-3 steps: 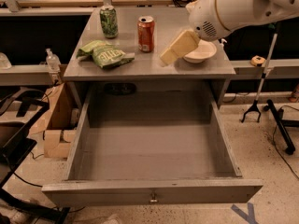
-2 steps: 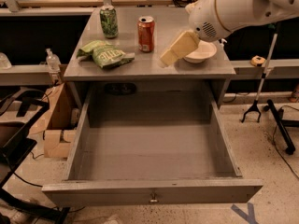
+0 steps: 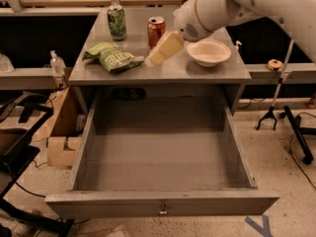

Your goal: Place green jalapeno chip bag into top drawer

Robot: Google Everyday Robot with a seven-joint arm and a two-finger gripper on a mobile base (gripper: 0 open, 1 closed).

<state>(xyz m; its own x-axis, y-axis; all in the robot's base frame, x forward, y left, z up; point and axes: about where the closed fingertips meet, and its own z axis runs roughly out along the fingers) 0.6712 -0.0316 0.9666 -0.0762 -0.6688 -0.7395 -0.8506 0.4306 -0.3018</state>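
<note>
The green jalapeno chip bag [image 3: 111,57] lies crumpled on the left part of the grey cabinet top [image 3: 197,72]. My gripper [image 3: 152,58] hangs well above the cabinet top, just right of the bag, its tip close to the bag's right edge. It holds nothing that I can see. The top drawer [image 3: 163,205] is pulled fully out below, wide and deep, with nothing inside and a small metal knob at front centre.
A green-patterned drink can [image 3: 117,21] and a red can [image 3: 156,31] stand at the back of the cabinet top. A white bowl [image 3: 209,52] sits to the right, under my arm. Cardboard boxes [image 3: 59,132] and cables lie on the floor at left.
My gripper has moved left across the cabinet top, away from the bowl and toward the chip bag. The bag, cans and drawer have not moved.
</note>
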